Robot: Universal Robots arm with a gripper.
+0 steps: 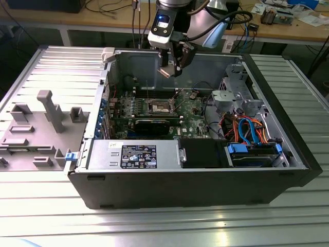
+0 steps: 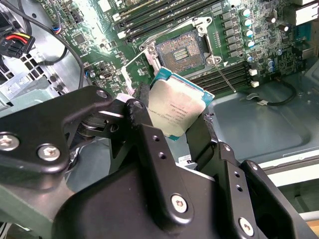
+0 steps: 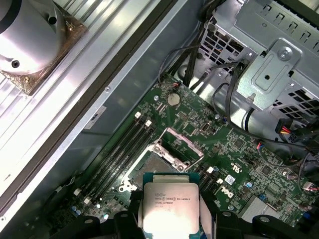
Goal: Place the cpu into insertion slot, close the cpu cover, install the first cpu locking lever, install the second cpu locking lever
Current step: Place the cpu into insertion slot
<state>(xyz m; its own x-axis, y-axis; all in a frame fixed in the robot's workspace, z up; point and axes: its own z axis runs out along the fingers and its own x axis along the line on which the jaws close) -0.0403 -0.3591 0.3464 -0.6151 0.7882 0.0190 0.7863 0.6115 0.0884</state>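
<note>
My gripper (image 1: 172, 68) hangs inside the open computer case, above the motherboard, shut on the cpu (image 1: 165, 72). In both wrist views the cpu (image 2: 177, 109) (image 3: 169, 205) is a flat square chip with a silver top, clamped by its edges between the black fingers (image 2: 142, 107) (image 3: 130, 214). Below it lies the insertion slot (image 2: 182, 49) (image 3: 148, 167) (image 1: 159, 106), bare, with a dark centre. The cpu cover (image 3: 182, 144) (image 2: 140, 63), a thin silver frame, stands swung up off the slot. One thin locking lever (image 2: 223, 75) sticks out beside the slot, unlatched.
A drive cage (image 1: 234, 95) with orange and blue cables fills the case on the exterior view's right. The power supply (image 1: 133, 154) lies along its near side. A coin battery (image 3: 173, 99) sits on the board. A grey plastic panel (image 1: 41, 123) lies left of the case.
</note>
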